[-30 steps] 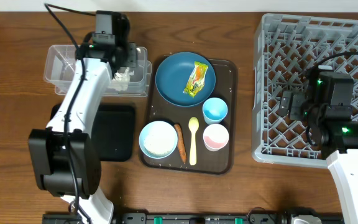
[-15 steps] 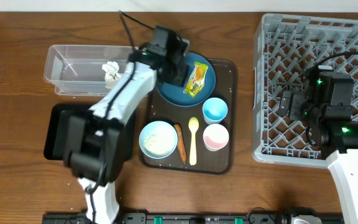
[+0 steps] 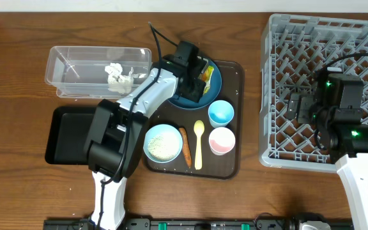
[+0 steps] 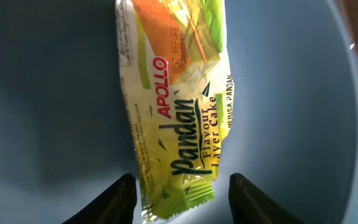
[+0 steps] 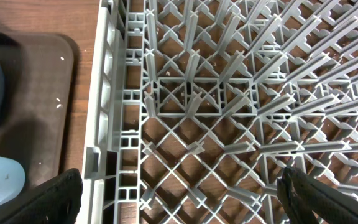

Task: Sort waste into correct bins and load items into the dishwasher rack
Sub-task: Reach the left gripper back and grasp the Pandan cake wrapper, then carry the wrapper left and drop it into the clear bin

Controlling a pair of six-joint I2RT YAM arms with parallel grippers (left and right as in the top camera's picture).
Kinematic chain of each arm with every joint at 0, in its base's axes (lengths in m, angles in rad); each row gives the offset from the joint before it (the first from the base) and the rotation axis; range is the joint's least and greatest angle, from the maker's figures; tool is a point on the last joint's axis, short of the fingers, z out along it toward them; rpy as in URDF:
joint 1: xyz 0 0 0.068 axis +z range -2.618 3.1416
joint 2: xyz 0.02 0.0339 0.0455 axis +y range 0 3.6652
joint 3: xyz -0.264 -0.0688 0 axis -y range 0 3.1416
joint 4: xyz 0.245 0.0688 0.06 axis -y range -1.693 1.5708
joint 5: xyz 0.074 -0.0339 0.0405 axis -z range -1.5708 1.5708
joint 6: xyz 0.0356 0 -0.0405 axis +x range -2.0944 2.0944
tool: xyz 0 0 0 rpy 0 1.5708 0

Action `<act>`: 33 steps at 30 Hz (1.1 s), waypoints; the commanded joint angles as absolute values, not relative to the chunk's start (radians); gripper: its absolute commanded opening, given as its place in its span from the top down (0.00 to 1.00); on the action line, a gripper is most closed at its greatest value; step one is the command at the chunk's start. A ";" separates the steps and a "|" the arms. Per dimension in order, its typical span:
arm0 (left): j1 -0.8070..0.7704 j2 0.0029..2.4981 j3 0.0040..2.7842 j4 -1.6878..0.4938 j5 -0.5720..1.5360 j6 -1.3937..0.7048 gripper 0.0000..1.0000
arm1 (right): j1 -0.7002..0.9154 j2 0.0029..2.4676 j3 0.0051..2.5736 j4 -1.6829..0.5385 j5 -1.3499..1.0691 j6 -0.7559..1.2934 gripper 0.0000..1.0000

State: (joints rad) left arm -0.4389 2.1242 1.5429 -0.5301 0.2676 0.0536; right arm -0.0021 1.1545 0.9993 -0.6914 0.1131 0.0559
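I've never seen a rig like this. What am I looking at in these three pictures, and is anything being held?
These are two robot arms at a wooden table, each ending in two fingers. The wide picture looks down from above. The other two come from cameras on the wrists, each showing its own fingers at the bottom edge. The left fingers hang open over a dark-blue plate, either side of a yellow-green wrapper lying on it; nothing is gripped. The right fingers stand wide open above the grey dishwasher rack, empty. The brown serving tray carries the plate, a bowl of rice, a carrot stick, a spoon, a blue cup and a pink cup. Left of it are a clear tub holding crumpled tissue and a black tray.
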 commanded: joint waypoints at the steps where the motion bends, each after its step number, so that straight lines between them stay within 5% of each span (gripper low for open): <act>1: -0.441 2.138 1.540 -0.529 0.276 0.067 0.50 | 0.013 1.147 1.018 -0.693 0.123 0.044 0.01; 5: -0.441 2.138 1.540 -0.529 0.273 0.067 0.52 | 0.013 1.147 1.018 -0.693 0.123 0.044 0.01; 13: -0.441 2.138 1.518 -0.529 0.272 0.067 0.72 | 0.013 1.147 1.018 -0.701 0.123 0.044 0.01; 17: -0.441 2.138 1.516 -0.525 0.220 0.067 0.94 | 0.013 1.147 1.018 -0.700 0.123 0.044 0.01; 33: -0.377 1.834 1.535 -0.552 -0.039 0.067 0.94 | 0.013 1.147 1.018 -0.700 0.123 0.044 0.01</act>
State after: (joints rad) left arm -0.4168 1.9350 1.5219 -0.5426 0.0727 0.0601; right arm -0.0021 1.1545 0.9993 -0.6987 0.1131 0.0559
